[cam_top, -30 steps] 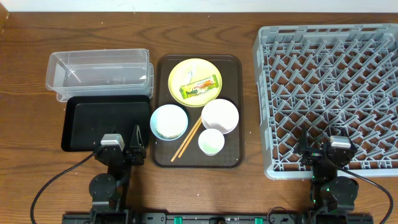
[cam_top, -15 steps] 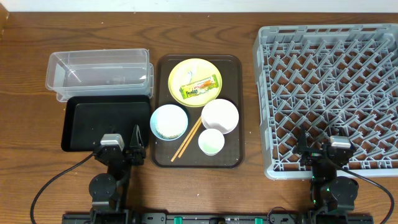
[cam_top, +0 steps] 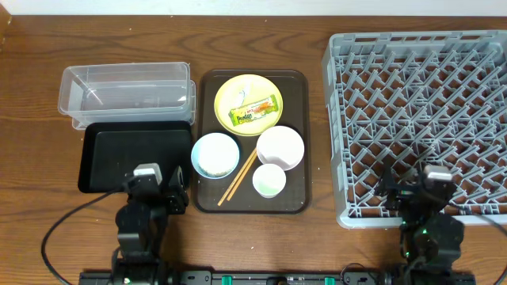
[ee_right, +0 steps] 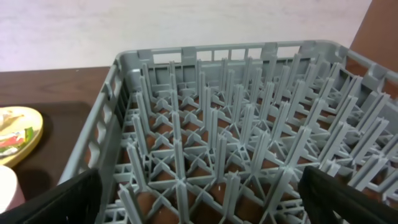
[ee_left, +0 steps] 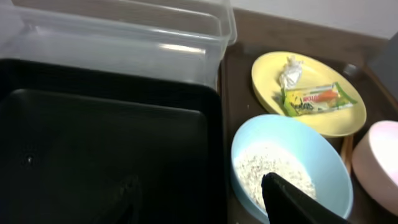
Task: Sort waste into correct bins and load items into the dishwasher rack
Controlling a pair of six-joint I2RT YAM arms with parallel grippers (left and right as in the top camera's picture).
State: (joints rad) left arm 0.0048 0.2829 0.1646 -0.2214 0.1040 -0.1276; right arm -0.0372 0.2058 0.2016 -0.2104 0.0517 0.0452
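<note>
**A:** Left gripper (cam_top: pixel 162 191) state?

**B:** Looks released and empty. One finger (ee_left: pixel 292 199) shows in front of the blue bowl (ee_left: pixel 323 155), the other is lost against the black tray (cam_top: pixel 103 158). It sits at the tray's near right corner.

**A:** Right gripper (ee_right: pixel 199 196)?

**B:** Spread wide, holding nothing, at the near edge of the rack (cam_top: pixel 420 119). It hides part of that edge, and the overhead view cuts off the rack's right side.

**A:** Waste?

**B:** The wrapper (cam_top: pixel 255 111) lies flat on the yellow plate (ee_left: pixel 267 87), long axis left-right with the right end tipped slightly away. There's a crumpled white bit beside it, can't tell what. The grains (ee_left: pixel 273 174) are in the blue bowl.

**A:** Chopsticks (cam_top: pixel 238 178)?

**B:** Diagonal, running near-left to far-right between the blue bowl and the white bowl (cam_top: pixel 280 147), with the cup (cam_top: pixel 269 180) just beside. All of it is on the brown serving tray (cam_top: pixel 293 198).

**A:** Bins?

**B:** The clear tub (cam_top: pixel 127 91) is behind the black tray, touching it, both with their long side left-right on the tabletop (cam_top: pixel 32 158).
</note>
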